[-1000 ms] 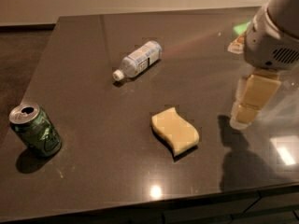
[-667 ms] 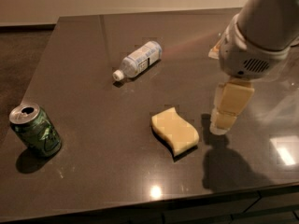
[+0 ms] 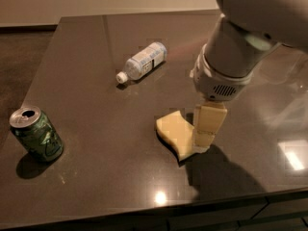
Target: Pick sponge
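Observation:
The pale yellow sponge [image 3: 172, 130] lies flat on the dark table [image 3: 96, 182], right of the middle and near the front. My gripper [image 3: 203, 143] comes straight down from the big white arm at the upper right. It hangs at the sponge's right end, covering that end and still well above the table. The sponge's left part and wavy edge show.
A clear plastic bottle [image 3: 142, 61] lies on its side behind the sponge, left of the arm. A green drink can [image 3: 36, 134] stands upright at the front left. The table's front edge runs close in front of the sponge.
The arm has swung left and down, from well right of the sponge to directly over the sponge's right end. The sponge, bottle and can have not moved.

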`<action>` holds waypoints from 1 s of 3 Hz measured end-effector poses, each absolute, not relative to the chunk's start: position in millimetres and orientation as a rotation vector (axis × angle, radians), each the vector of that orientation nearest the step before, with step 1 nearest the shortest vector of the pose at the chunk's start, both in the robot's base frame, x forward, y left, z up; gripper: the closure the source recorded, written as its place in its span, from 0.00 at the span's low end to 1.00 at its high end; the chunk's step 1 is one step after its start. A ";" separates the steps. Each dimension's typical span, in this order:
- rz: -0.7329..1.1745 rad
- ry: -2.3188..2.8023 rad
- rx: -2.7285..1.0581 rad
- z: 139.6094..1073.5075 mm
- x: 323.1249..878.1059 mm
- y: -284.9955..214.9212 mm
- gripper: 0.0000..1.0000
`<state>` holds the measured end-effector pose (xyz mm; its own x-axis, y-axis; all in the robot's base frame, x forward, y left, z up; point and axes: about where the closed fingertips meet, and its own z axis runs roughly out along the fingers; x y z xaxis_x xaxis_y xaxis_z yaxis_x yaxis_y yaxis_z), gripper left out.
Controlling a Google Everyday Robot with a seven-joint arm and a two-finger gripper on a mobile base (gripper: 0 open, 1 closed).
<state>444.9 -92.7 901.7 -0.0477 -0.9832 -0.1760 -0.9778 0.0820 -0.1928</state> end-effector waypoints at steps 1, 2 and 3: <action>0.012 2.107 -2.006 879.7 441.2 -84.1 0.00; 0.067 2.113 -2.042 862.8 435.4 -79.1 0.00; 0.078 2.103 -2.057 850.8 429.3 -76.6 0.00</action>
